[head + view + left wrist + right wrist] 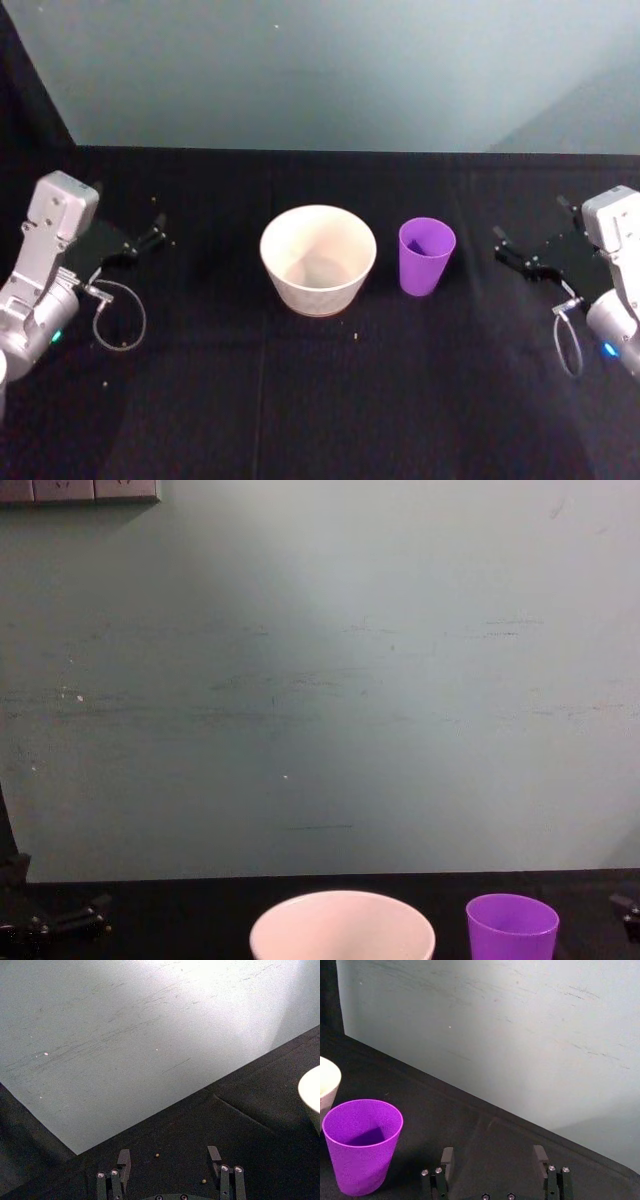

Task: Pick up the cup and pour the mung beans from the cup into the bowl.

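A small bright purple plastic cup [427,257] stands upright just beside a wide, pale pinkish-white round bowl [318,260], on the bowl's right and not touching it. The cup's inside is in shadow, so I cannot tell how many mung beans it holds. The right gripper [493,1156] hovers well to the right of the bowl, past the cup, with its jaws spread wide and holding nothing. The left gripper [169,1157] sits parked well to the bowl's left, also gaping and empty. The likely trouble is the cup's lightness and smooth taper: a finger arriving off-centre could tip it or push it against the bowl, and a high or weak grip could let it slide out during the tilt. The narrow gap to the bowl also leaves the inner finger little room, so it might clip the rim. Tilting before the cup's lip is over the bowl would scatter beans. Everything rests on a black cloth [320,400], where two stray pale grains [157,1155] lie by the left gripper. A scuffed grey-green wall [320,680] rises behind the bowl, with socket plates [80,490] high on it.
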### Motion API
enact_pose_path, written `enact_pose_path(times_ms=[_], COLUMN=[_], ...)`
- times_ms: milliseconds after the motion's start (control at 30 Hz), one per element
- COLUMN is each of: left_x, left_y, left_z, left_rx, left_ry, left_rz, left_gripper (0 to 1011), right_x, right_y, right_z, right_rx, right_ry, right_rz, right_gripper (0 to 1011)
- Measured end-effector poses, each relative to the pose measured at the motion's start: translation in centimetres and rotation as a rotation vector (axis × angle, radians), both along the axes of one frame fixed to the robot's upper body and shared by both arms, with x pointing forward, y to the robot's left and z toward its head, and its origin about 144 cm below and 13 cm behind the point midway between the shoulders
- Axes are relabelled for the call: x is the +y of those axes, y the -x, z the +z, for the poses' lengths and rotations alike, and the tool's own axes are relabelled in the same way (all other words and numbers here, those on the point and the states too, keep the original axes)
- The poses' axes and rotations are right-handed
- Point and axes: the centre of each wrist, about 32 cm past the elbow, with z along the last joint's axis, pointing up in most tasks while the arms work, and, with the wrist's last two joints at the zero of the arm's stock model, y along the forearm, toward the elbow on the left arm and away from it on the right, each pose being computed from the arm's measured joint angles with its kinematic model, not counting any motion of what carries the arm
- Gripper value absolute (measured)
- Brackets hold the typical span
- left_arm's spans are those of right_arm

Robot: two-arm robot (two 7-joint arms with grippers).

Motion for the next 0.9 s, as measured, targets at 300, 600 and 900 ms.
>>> enact_pose_path(times_ms=[300,600,900], left_x=[0.0,0.0,0.0], left_y=[0.0,0.0,0.0], left_z=[0.0,0.0,0.0], left_rx=[0.000,0.000,0.000], left_ry=[0.000,0.000,0.000], left_rz=[0.000,0.000,0.000], left_gripper=[1000,1000,1000], right_x=[0.0,0.0,0.7], right_y=[0.0,0.0,1.6], right_z=[0.0,0.0,-0.2], right_rx=[0.000,0.000,0.055], right_ry=[0.000,0.000,0.042], right_rz=[0.000,0.000,0.097], right_gripper=[1003,1003,1003])
